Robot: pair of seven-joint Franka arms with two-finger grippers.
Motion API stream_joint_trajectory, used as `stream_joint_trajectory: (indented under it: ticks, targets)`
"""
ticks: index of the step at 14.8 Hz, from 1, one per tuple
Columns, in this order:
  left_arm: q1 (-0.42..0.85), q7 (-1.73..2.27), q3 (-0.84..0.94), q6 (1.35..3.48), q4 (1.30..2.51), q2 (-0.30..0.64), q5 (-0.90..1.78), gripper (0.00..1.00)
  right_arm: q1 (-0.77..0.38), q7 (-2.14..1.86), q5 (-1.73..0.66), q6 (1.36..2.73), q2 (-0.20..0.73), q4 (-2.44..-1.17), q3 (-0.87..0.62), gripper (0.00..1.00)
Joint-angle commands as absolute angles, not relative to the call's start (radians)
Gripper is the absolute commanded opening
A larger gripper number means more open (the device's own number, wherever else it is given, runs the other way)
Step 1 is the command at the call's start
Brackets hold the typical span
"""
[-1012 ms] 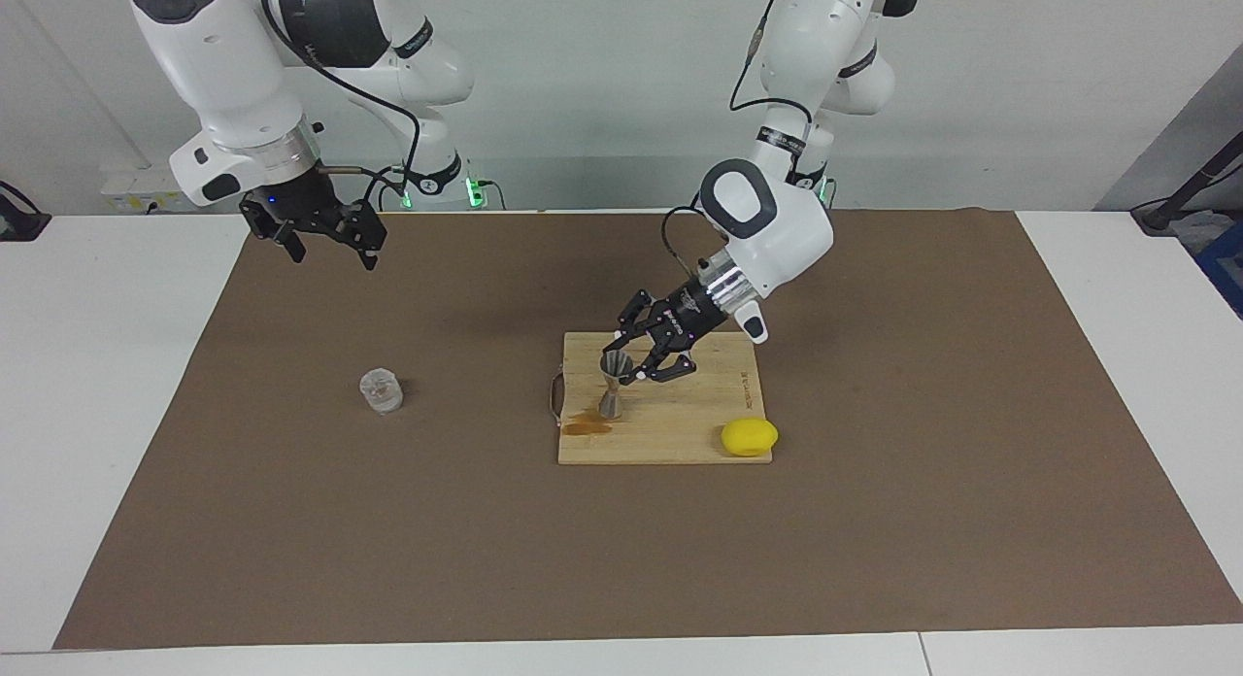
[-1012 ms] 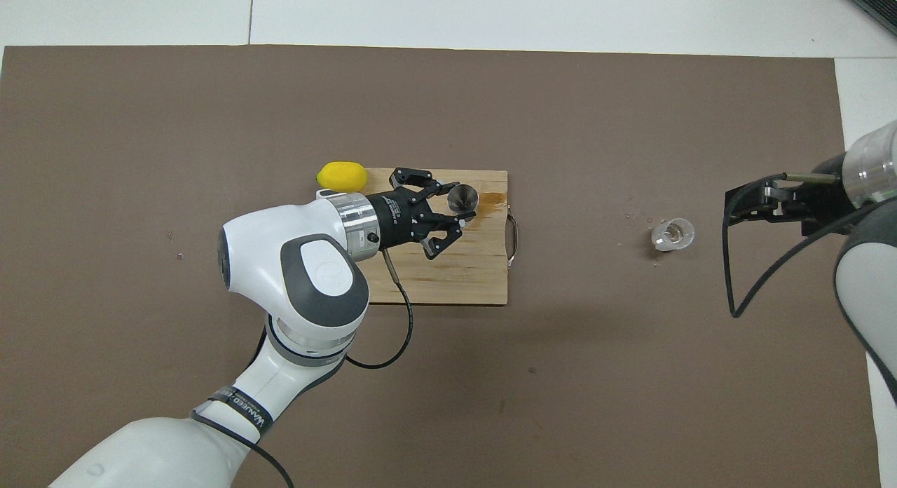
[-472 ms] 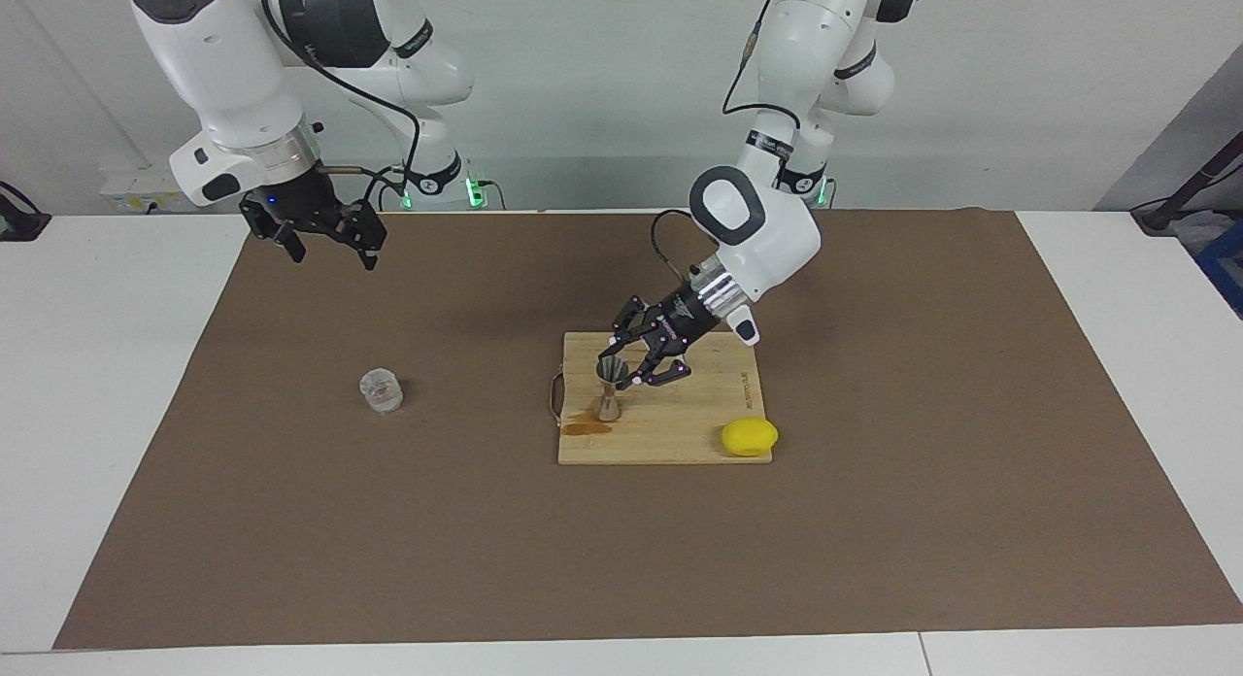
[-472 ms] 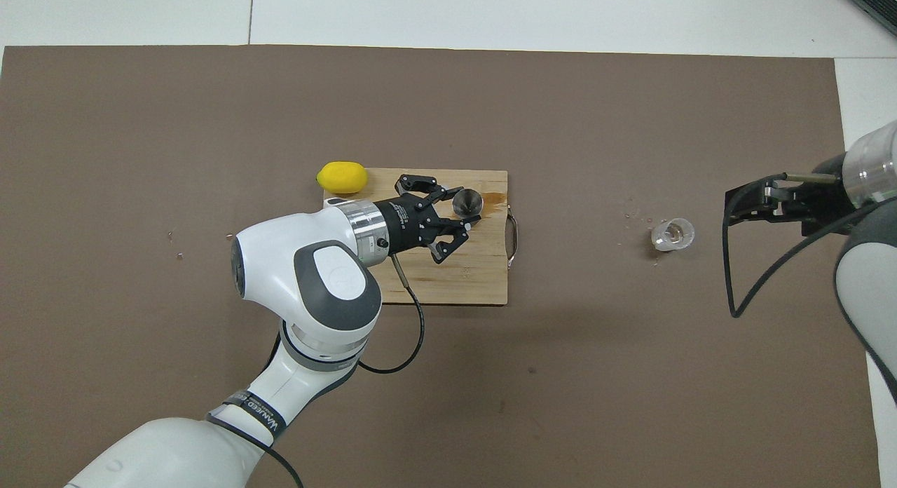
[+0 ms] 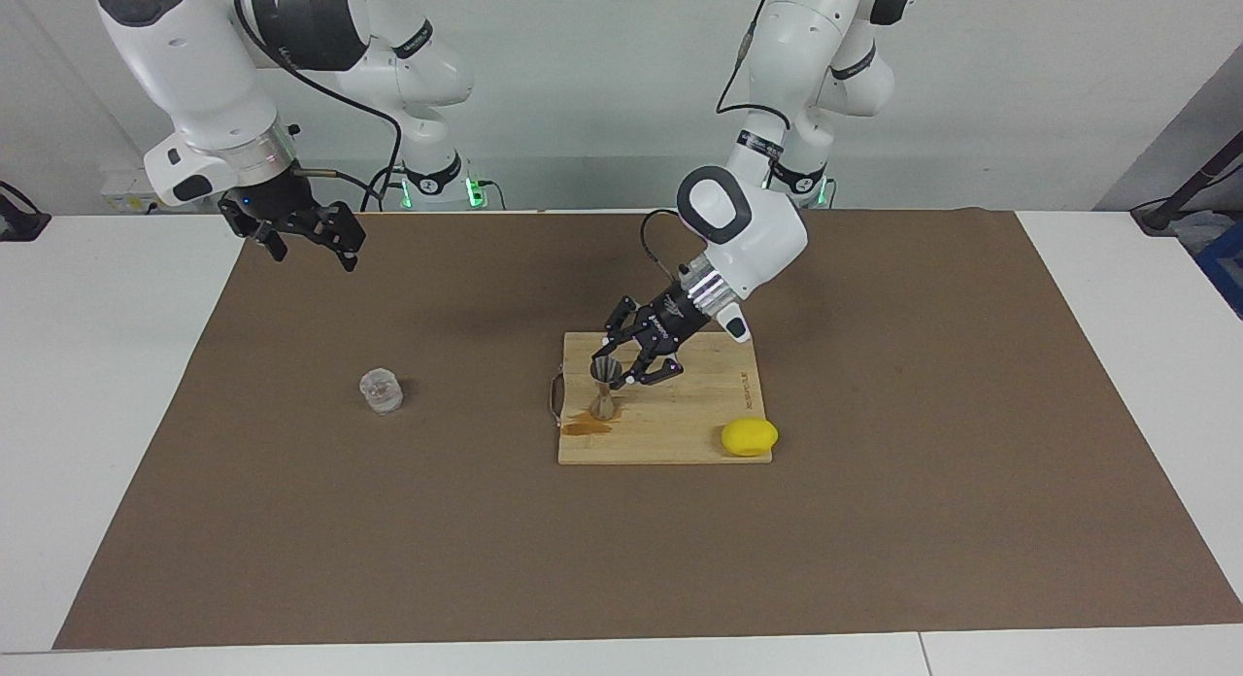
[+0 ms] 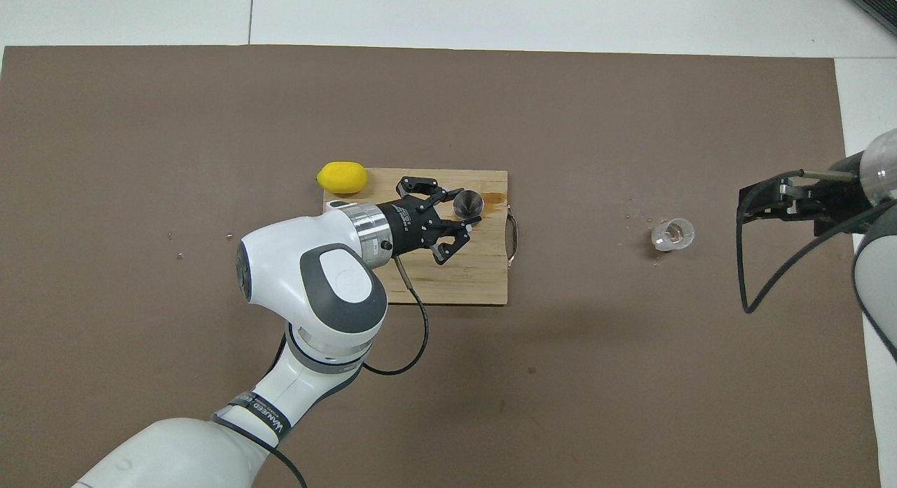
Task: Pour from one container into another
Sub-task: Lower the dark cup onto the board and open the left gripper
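Reaching down at a slant from its bent white elbow, the left arm holds its black left gripper (image 5: 621, 365) (image 6: 459, 218) low over the rectangular bamboo cutting board (image 5: 680, 433) (image 6: 448, 278), its fingers closed on either side of the upper cone of the small silver hourglass-shaped metal jigger (image 5: 605, 392) (image 6: 467, 203), gripping it. That jigger stands upright on the board's end toward the right arm, beside a brown liquid stain (image 5: 586, 424) (image 6: 496, 197) on the wood. A yellow lemon (image 5: 749, 436) (image 6: 342, 177) lies at the board's corner toward the left arm's end and farther from the robots. On the brown table mat (image 5: 874, 521) (image 6: 210, 109), well apart from the board toward the right arm's end, sits the small squat clear glass cup (image 5: 381, 390) (image 6: 673, 234). The right arm waits raised, its right gripper (image 5: 306, 237) (image 6: 767, 204) hanging over the mat with fingers parted and holding nothing, nearer the robots' side than the cup. Only the facing view shows the jigger's narrow waist and the gripper's height above the board; the overhead view alone looks into the jigger's open mouth and shows one fingertip close to its rim.
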State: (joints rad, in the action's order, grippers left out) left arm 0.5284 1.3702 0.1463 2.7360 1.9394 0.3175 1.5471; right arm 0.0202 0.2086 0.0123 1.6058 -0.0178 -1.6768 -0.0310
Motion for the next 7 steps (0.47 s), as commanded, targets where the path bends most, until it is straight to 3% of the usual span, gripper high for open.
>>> stream_joint_trajectory:
  ticks: [1, 3, 5, 7]
  targets:
    - [0.554, 1.356, 0.132, 2.764, 1.931, 0.331, 1.575, 0.2, 0.044, 0.183, -0.012, 1.594, -0.038, -1.697, -0.037, 1.0]
    - [0.554, 1.356, 0.132, 2.764, 1.928, 0.33, 1.575, 0.39, 0.058, 0.193, -0.012, 1.617, -0.037, -1.7, -0.038, 0.99]
    - [0.564, 1.361, 0.132, 2.786, 1.927, 0.327, 1.574, 1.0, 0.058, 0.201, -0.012, 1.644, -0.028, -1.707, -0.037, 1.0]
    - [0.577, 1.368, 0.132, 2.787, 1.93, 0.304, 1.574, 1.0, 0.067, 0.233, -0.012, 1.684, -0.02, -1.712, -0.035, 1.0]
